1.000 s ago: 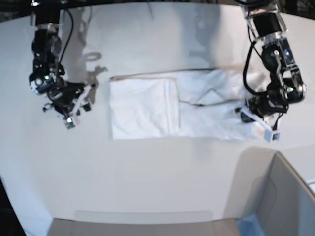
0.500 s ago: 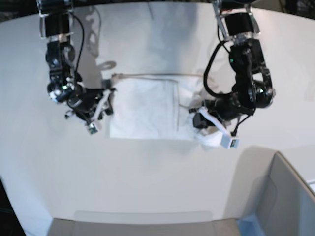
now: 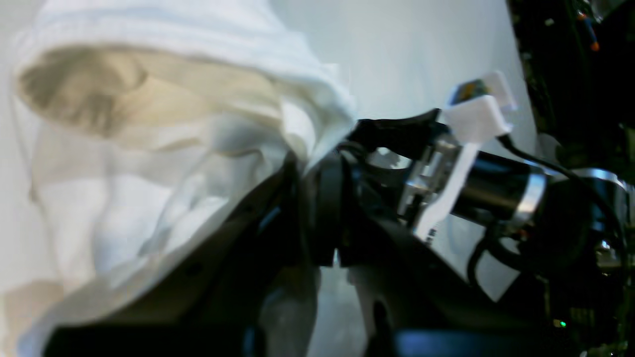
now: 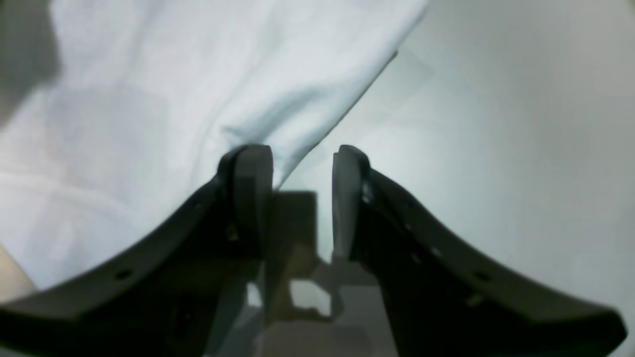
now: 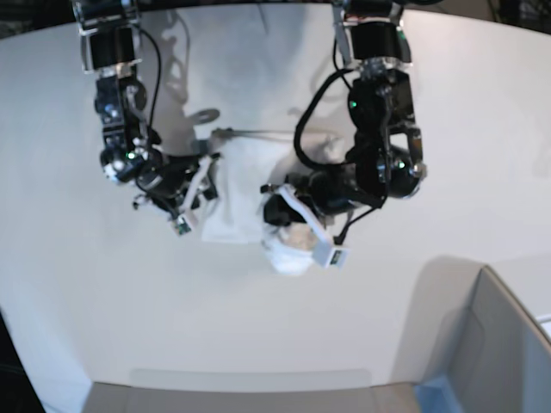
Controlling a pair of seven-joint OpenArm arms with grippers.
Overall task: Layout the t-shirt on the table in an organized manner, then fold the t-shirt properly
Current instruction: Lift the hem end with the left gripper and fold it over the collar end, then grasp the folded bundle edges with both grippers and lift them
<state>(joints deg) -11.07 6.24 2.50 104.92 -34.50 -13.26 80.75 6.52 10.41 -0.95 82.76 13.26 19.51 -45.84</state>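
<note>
White cloth of the t-shirt (image 5: 245, 194) is spread on the table (image 5: 103, 292), partly folded, with one bunched end lifted at its near edge. That bunch is pinched between the pressed-together jaws of the left gripper (image 3: 297, 173). The right gripper (image 4: 301, 198) is held at the shirt's other edge, its jaws parted around nothing.

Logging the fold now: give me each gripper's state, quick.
Left gripper: shut on the t-shirt, carrying a fold of it.
Right gripper: open, holding nothing, fingers at the shirt's edge.
</note>
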